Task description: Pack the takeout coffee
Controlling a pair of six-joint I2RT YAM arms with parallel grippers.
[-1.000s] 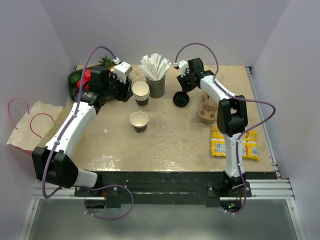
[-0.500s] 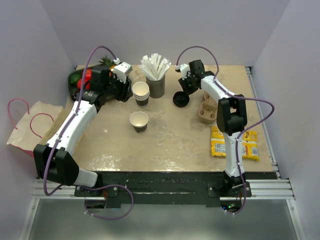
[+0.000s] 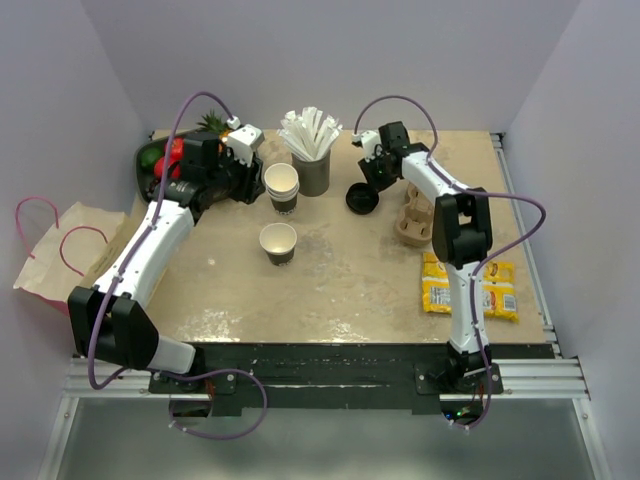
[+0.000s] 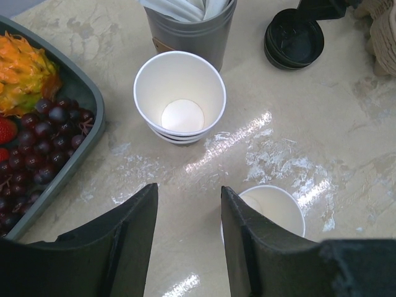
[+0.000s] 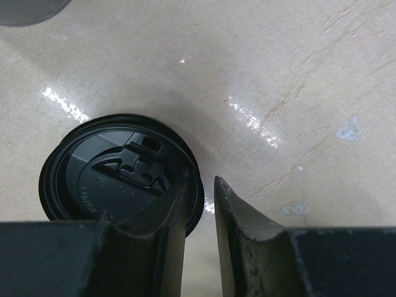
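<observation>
1. The right gripper point(image 5: 202, 185) is being held low over the lid point(image 5: 117, 170). One finger is being set above the lid's top and the other outside its rim, so that the rim can be gripped edgewise.
2. The fingers are being held close together with the rim between them. Whether the rim is actually being pinched cannot be told.
3. The lid is being supported flat by the table point(image 3: 340, 270), between the straw holder point(image 3: 312, 170) and the cup carrier point(image 3: 415, 222). It is well apart from the single cup point(image 3: 278, 243), which it is probably meant to close.
4. The cup is being presented upright and uncovered near the table's middle, just in front of the stack of cups point(image 3: 282, 187).
5. The left gripper point(image 4: 189, 189) is being held spread and empty above the table, beside the stack of cups, probably so the cup can be steadied for capping.
6. Capping is judged not yet done. The carrier is probably being reserved for the capped cup.
</observation>
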